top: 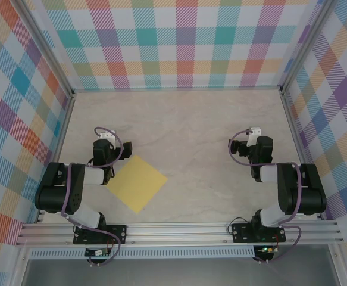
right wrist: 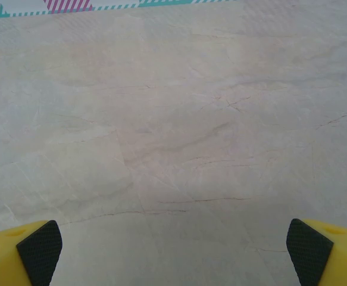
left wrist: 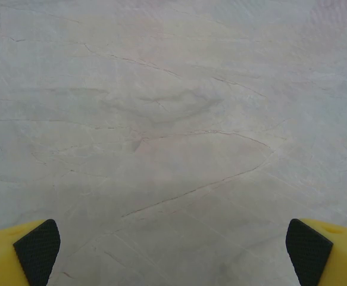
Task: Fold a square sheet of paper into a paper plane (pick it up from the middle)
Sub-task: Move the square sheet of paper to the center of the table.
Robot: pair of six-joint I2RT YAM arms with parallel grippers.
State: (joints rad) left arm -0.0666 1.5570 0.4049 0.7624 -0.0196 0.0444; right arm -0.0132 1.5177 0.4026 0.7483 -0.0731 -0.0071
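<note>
Square sheet of paper [top: 136, 183], bright yellow, flat on the table [top: 191, 131], lower left of the top view, turned like a diamond. Left gripper [left wrist: 173, 253] over bare table, jaws wide apart, holding nothing. Right gripper [right wrist: 173, 253] well apart from the paper, jaws wide apart too, holding nothing.

Tabletop [top: 209, 131] lies open around the flat sheet [top: 137, 182]; checked walls [top: 173, 47] bound it.
</note>
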